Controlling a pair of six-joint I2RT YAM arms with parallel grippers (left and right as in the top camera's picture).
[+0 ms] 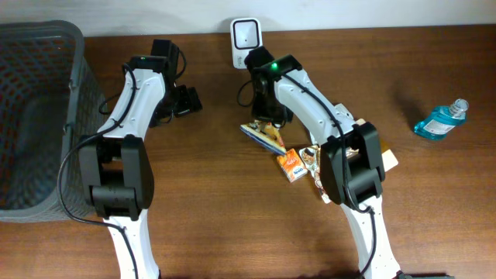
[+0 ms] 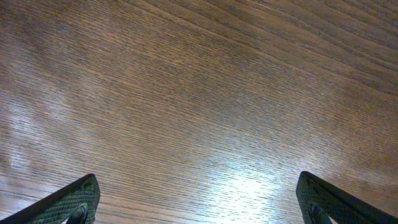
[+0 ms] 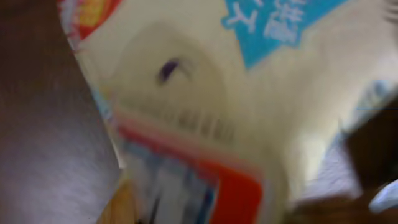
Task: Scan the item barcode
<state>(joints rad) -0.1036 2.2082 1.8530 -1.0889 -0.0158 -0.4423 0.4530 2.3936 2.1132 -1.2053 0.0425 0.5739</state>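
Blurred and filling the right wrist view is a cream snack packet with blue and red print. From overhead it sits under the right gripper, near the white scanner on the wooden table; whether those jaws grip it cannot be told. Left gripper hovers over bare wood, 2 fingers spread wide.
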